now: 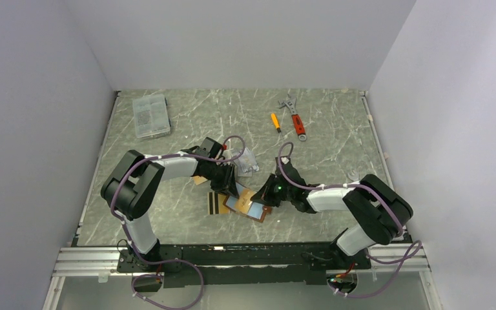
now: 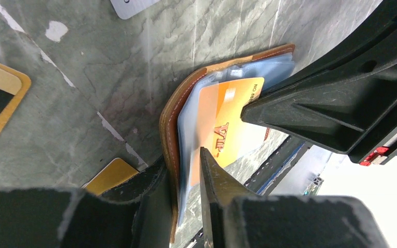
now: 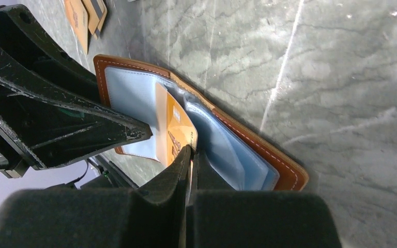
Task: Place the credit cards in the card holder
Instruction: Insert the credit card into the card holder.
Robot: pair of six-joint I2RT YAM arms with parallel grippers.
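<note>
At the middle of the table [image 1: 181,226], between the two arms: feeding an orange card [image 2: 232,134] into the card holder [image 2: 166,129]. Grips the tan leather cover and some of the clear sleeves with the left hand [image 2: 182,165], fingers clamped on them from both sides, apparently to hold the card holder spread open and steady against the push. Pinches one edge of the orange card with the right hand [image 3: 189,155], fingers pressed together on it, and angles it in among the blue-tinted sleeves. Looks only partway in, with much of the printed face not yet covered. Waiting on the table, the other credit cards: a gold card with black stripes [image 1: 216,202] just left of the card holder, a second orange card [image 1: 199,181] half hidden under the left arm [image 1: 168,165], silver-grey cards [image 1: 248,160] just behind the hands. Further back, well apart from the work: a clear plastic box [image 1: 150,115], a red-handled wrench [image 1: 295,116], a small orange tool [image 1: 275,121]. Calls next, by the look of it, for a straight push along the sleeve, with a firm left clamp to stop the card holder sliding or folding shut.
</note>
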